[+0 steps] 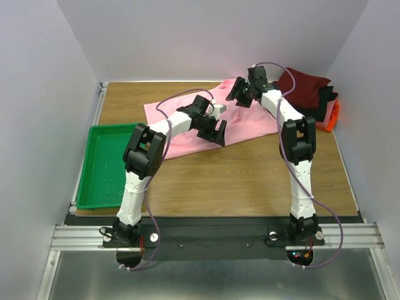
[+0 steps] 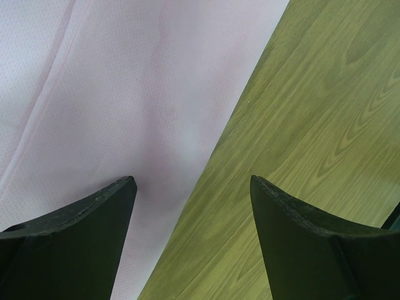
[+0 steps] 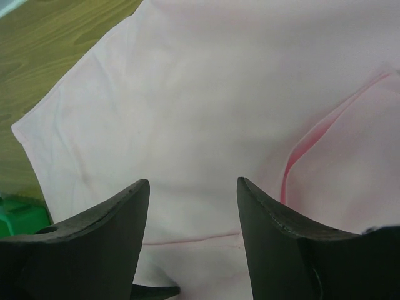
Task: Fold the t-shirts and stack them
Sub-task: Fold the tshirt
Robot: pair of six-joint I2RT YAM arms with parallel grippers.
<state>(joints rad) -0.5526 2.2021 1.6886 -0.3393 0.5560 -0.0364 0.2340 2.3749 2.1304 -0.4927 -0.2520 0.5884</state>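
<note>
A light pink t-shirt (image 1: 245, 119) lies spread across the back middle of the wooden table. My left gripper (image 1: 218, 132) is open over the shirt's near edge; the left wrist view shows the pink cloth (image 2: 125, 94) under one finger and bare wood under the other. My right gripper (image 1: 239, 94) is open and empty above the shirt's far right part; the right wrist view shows pink cloth (image 3: 200, 100) with a fold and a seam below it. A pile of dark red (image 1: 307, 87), black (image 1: 325, 103) and orange-red (image 1: 332, 117) shirts sits at the back right.
A green plastic tray (image 1: 106, 165) stands at the left edge of the table, its corner showing in the right wrist view (image 3: 19, 215). White walls close in the back and both sides. Bare wood (image 1: 244, 175) lies in front of the pink shirt.
</note>
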